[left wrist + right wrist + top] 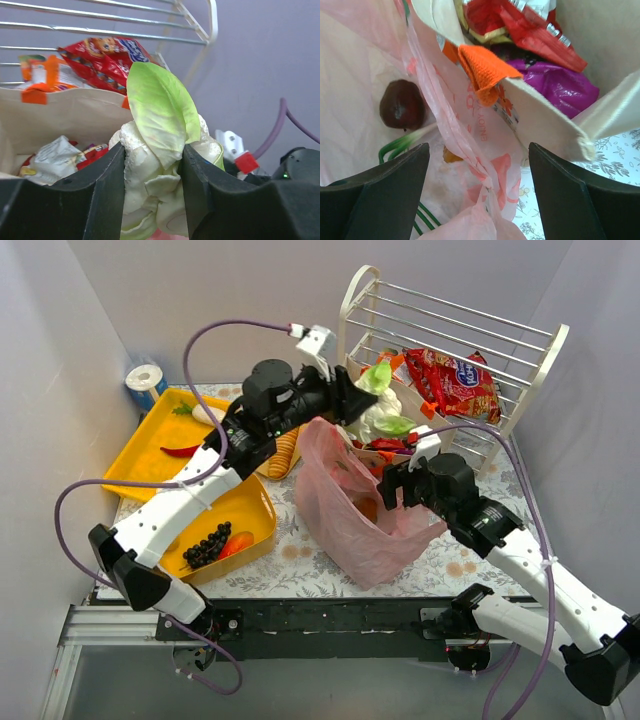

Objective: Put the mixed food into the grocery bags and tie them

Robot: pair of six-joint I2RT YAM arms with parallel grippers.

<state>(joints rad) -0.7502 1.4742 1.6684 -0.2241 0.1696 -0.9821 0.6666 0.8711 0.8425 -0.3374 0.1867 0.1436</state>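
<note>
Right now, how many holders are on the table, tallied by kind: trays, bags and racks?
Trays: 2 (far yellow tray, near yellow tray)
Bags: 2 (pink plastic bag, beige tote)
Racks: 1 (white wire rack)
Total: 5
</note>
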